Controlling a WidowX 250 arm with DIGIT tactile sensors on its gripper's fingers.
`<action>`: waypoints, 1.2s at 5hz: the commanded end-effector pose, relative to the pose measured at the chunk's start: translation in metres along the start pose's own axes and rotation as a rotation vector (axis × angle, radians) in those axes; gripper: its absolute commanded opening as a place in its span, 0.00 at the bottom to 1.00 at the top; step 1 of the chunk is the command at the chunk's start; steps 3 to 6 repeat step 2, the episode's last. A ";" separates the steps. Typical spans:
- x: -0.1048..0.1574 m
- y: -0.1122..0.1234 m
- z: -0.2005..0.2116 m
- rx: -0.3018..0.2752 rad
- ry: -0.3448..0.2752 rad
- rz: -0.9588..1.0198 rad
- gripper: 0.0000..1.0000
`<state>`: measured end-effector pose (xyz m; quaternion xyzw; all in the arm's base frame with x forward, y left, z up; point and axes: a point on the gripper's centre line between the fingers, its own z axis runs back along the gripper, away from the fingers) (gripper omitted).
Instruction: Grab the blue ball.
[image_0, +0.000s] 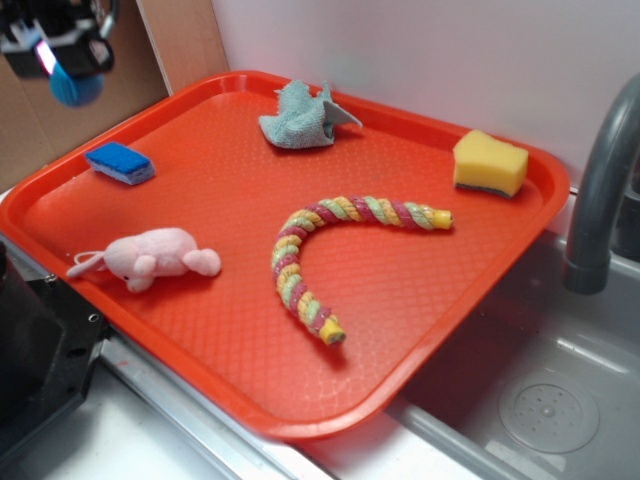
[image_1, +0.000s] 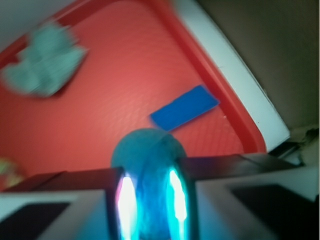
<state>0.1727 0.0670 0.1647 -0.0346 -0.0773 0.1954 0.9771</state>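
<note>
While my gripper (image_0: 72, 62) pinches the blue ball (image_0: 77, 88) aloft at the frame's upper left, above the red tray (image_0: 400, 300) near the blue sponge (image_0: 120, 162), I should squeeze steadily lest it slip.

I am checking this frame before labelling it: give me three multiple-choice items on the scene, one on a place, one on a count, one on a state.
1. Where is the blue ball?
A. On the tray beside the pink toy
B. Between the gripper's fingers, above the tray's corner
C. In the sink

2. How many sponges lie on the tray?
A. Two
B. Four
C. None

3. What is the gripper doing?
A. Open, empty
B. Shut on the ball
C. Holding the cloth

Answers: 1 B, the wrist view shows it between the fingers. 2 A, one blue sponge, one yellow sponge. 3 B, fingers flank the ball.
</note>
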 end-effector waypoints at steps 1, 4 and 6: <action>-0.017 -0.027 0.055 -0.063 0.056 -0.398 0.00; -0.020 -0.022 0.051 -0.039 0.070 -0.335 0.00; -0.020 -0.022 0.051 -0.039 0.070 -0.335 0.00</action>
